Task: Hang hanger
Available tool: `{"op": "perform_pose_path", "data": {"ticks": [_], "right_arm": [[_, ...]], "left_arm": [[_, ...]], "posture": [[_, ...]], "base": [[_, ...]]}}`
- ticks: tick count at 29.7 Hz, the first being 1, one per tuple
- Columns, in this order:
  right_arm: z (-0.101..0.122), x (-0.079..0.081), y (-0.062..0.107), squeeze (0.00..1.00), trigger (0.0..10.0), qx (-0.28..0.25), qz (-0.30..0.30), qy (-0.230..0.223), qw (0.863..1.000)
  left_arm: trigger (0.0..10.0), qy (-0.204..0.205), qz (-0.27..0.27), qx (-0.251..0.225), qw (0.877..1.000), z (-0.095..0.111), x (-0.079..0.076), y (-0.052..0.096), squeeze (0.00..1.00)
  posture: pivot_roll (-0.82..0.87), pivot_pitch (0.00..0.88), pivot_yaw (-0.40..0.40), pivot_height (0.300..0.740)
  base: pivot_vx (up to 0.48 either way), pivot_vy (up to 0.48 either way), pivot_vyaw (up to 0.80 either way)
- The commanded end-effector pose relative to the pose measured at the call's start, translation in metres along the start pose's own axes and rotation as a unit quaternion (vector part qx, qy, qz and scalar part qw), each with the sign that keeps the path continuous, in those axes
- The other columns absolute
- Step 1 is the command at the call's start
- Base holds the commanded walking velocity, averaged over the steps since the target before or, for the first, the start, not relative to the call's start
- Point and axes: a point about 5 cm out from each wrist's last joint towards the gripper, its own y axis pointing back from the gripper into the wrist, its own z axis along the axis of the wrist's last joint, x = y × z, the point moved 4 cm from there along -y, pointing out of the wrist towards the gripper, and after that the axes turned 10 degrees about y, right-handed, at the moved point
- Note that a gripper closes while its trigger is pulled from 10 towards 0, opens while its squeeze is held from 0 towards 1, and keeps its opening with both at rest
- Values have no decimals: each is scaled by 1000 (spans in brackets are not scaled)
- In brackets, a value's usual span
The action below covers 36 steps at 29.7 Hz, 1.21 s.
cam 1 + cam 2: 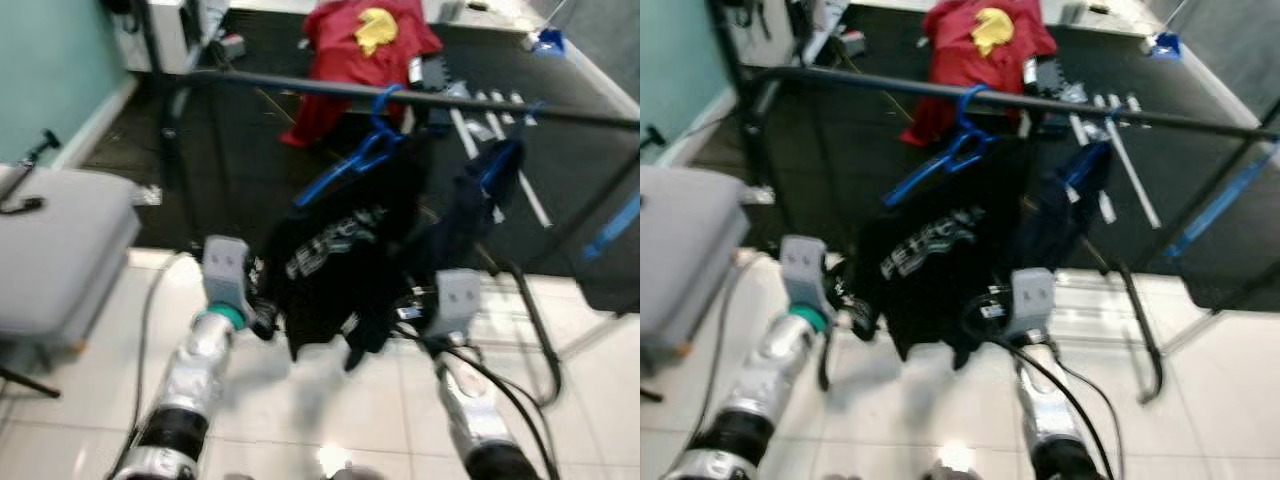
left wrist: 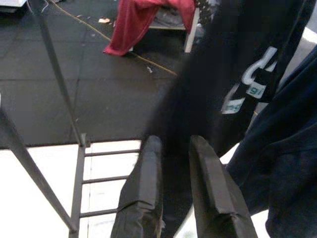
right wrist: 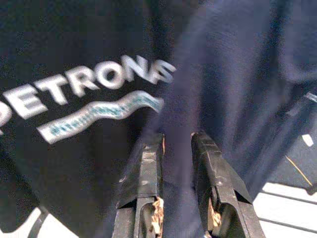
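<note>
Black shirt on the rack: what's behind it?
Beside the black shirt hangs a navy garment, with dark matting and a red garment beyond. The shirt hides only part of its blue hanger.

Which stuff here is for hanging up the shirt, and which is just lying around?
For the job:
blue hanger
black shirt
rail
left claw
right claw

Just lying about:
red shirt
grey seat

White tiles [image 1: 330, 400] meet a dark mat [image 1: 250, 150]. A teal wall [image 1: 50, 70] stands on the left, with a grey seat [image 1: 60, 250], perhaps a stool, before it.
</note>
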Motion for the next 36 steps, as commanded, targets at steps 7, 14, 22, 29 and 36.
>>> {"op": "perform_pose_path", "data": {"ticks": [7,14,22,29,36], "right_arm": [[-6,-7,4,0,10000,15,-6,3,1000],[-6,-4,4,0,10000,15,-1,5,1000],[-7,-2,5,0,10000,19,0,4,1000],[-8,-2,5,0,10000,22,1,5,1000],[-7,-3,5,0,10000,21,-3,5,1000]], "left_arm": [[10000,1,2,12,1000,-6,-1,2,0],[10000,-3,1,13,1000,-5,-2,2,0],[10000,8,2,28,1000,-7,2,1,0],[10000,0,11,25,1000,-5,5,-2,0],[10000,4,0,20,1000,-1,-1,-3,0]], "posture": [[-99,26,13,740],[-101,21,14,740],[-99,17,12,740],[-99,13,14,740],[-97,15,15,740]], "base": [[0,-480,0],[0,-480,0],[0,360,0],[0,206,0],[0,0,0]]}}
